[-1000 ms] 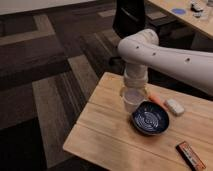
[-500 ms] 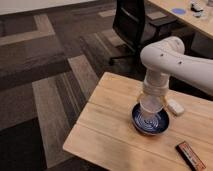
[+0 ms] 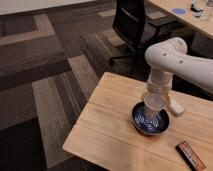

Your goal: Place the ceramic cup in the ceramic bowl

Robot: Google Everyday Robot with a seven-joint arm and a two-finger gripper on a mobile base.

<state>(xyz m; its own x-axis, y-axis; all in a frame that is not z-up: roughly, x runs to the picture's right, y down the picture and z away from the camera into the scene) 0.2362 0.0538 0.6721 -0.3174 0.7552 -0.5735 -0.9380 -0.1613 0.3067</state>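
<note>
The white ceramic cup [image 3: 154, 103] hangs upright under my gripper [image 3: 156, 96], just above the far inner side of the dark blue ceramic bowl [image 3: 144, 125]. The bowl has pale ring lines inside and sits on the wooden table [image 3: 107, 117]. The gripper points straight down from the white arm [image 3: 172, 57], which reaches in from the right, and is shut on the cup. I cannot tell whether the cup's base touches the bowl.
A small white object [image 3: 176, 106] lies just right of the bowl. A dark snack bar [image 3: 190, 155] lies at the table's front right. A black office chair [image 3: 132, 25] stands behind the table. A second desk [image 3: 185, 15] is at the top right. Carpet lies to the left.
The arm has carried the cup to the right, from left of the bowl to over it, and has lowered it slightly towards the bowl's inside.
</note>
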